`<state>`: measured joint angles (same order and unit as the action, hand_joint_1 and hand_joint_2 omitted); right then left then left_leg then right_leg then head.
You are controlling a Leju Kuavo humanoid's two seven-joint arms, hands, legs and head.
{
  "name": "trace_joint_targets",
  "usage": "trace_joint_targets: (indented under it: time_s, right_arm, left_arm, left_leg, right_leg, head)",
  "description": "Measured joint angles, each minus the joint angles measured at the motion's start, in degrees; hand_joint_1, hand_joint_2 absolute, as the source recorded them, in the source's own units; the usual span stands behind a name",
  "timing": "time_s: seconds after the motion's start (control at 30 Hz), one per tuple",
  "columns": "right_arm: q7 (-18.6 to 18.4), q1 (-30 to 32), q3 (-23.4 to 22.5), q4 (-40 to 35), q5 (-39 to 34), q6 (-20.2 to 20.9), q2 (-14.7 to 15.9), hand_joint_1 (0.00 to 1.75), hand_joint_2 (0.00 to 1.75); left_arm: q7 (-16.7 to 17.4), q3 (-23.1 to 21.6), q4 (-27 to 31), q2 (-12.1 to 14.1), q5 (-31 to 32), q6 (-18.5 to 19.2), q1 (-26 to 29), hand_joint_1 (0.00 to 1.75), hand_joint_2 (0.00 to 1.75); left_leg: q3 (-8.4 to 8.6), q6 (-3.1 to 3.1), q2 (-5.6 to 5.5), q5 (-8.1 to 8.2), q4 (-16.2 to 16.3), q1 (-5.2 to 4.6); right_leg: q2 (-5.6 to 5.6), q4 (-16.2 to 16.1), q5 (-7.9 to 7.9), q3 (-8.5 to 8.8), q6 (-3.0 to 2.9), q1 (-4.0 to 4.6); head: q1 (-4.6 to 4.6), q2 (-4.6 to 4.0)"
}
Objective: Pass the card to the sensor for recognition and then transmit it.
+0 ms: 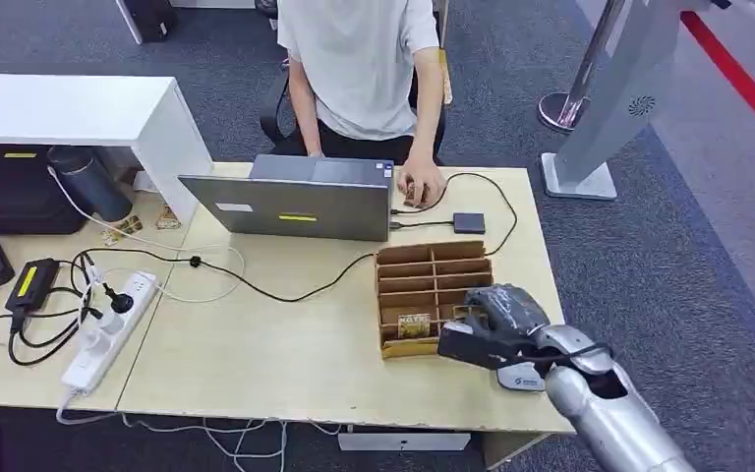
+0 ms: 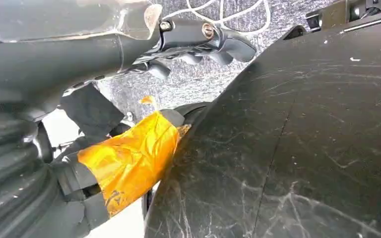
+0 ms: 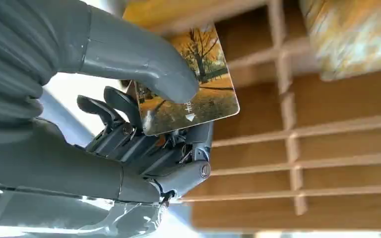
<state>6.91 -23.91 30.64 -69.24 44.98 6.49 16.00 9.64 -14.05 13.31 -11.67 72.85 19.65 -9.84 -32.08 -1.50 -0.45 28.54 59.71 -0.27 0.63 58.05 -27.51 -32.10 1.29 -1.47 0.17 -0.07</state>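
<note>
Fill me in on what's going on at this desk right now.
The robot's right hand is over the cardboard divider box on the table, pinching a card with an autumn tree picture between its thumb and fingers. Another card sits in a near compartment. A small dark device lies beyond the box beside the laptop, where a seated person rests a hand. The left hand hangs low by the robot's body, holding nothing.

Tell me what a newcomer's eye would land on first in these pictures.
First, the card with an autumn tree picture, pinched under the thumb of the right hand above the brown divided box at the table's right end. Then the person seated across the table behind the grey laptop, one hand beside it.
</note>
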Motion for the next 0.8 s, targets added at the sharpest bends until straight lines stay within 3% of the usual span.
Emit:
trace_joint_targets:
  time_s: [0.1,0.27,0.4,0.57,0.8]
  right_arm:
    - [-1.07,-5.18,0.0,3.4,0.07,-1.8,-0.02,1.75,1.75]
    - [-4.45,-10.02,-0.02,4.54,3.57,-10.08,-1.4,1.75,1.75]
    - [-6.23,-11.15,-0.33,4.02,8.21,-17.52,-3.76,1.75,1.75]
    - [-7.73,-11.43,-1.09,3.18,13.26,-23.97,-6.69,1.75,1.75]
    - [-11.91,-15.07,-1.81,3.99,23.77,-29.33,-10.62,1.75,1.75]
  left_arm:
    - [-0.28,-0.07,0.0,0.02,0.2,0.02,0.01,0.0,1.75]
    - [-0.72,-0.61,0.0,0.02,0.9,0.02,-0.01,0.0,1.75]
    - [-0.94,-1.37,0.0,-0.04,1.68,0.28,-0.14,0.0,1.75]
    - [-1.33,-2.3,0.0,-0.11,2.4,0.77,-0.38,0.0,1.75]
    - [-2.32,-3.96,0.0,-0.28,3.74,2.03,-0.78,0.0,1.75]
  left_leg:
    - [-0.22,0.09,-0.16,-0.17,0.01,-0.02]
    - [-0.27,0.07,-0.22,-0.19,0.01,-0.02]
    - [-0.4,0.08,-0.23,-0.19,-0.02,0.0]
    - [-0.5,0.1,-0.23,-0.17,-0.03,0.01]
    - [-0.52,0.1,-0.22,-0.18,-0.02,0.01]
  right_leg:
    - [-0.1,0.01,0.14,-0.17,0.06,-0.02]
    - [-0.15,0.04,0.12,-0.25,0.05,-0.01]
    - [-0.15,0.05,0.08,-0.4,0.01,0.0]
    - [-0.16,0.06,0.07,-0.49,-0.01,0.0]
    - [-0.15,0.06,0.07,-0.5,-0.01,0.0]
  head:
    - [-0.02,0.0]
    - [-0.04,0.0]
    - [-0.04,0.0]
    - [-0.02,0.0]
    - [-0.02,0.0]
